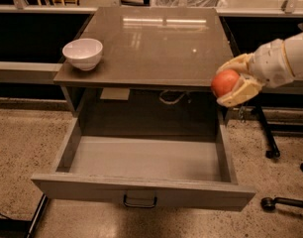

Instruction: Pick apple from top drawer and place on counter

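Gripper clamps the apple between an upper and a lower finger, holding it just off the counter's front right corner, level with the slab's edge. The fruit hangs above the right wall of the open drawer, clear of it, a height that looks chosen to carry it over the counter top. The arm reaches in from the right, wrist tilted downward, fingers pointing left. A white bowl stands at the counter's front left.
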Controlling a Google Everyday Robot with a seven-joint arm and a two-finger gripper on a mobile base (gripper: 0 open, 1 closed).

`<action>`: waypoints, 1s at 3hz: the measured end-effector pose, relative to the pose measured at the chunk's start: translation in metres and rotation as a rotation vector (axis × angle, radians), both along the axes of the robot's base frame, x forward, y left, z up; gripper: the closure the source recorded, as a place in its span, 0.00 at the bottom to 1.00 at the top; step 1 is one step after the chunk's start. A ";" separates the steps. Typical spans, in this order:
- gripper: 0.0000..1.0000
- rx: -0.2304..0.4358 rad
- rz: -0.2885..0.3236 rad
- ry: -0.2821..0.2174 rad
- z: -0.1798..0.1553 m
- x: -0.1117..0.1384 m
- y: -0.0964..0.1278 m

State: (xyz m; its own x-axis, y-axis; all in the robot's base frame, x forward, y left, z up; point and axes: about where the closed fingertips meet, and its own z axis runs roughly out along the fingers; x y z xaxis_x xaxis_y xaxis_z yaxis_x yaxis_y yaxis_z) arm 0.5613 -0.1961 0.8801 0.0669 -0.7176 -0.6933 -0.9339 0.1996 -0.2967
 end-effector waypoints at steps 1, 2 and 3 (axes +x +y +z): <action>1.00 0.106 -0.025 -0.035 0.041 0.041 0.001; 1.00 0.106 -0.025 -0.034 0.041 0.041 0.001; 1.00 0.138 -0.102 -0.049 0.038 0.070 0.006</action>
State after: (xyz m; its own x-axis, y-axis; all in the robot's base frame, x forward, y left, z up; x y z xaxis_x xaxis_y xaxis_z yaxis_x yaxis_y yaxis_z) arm 0.6314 -0.1899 0.9177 0.0350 -0.6209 -0.7831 -0.8916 0.3345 -0.3050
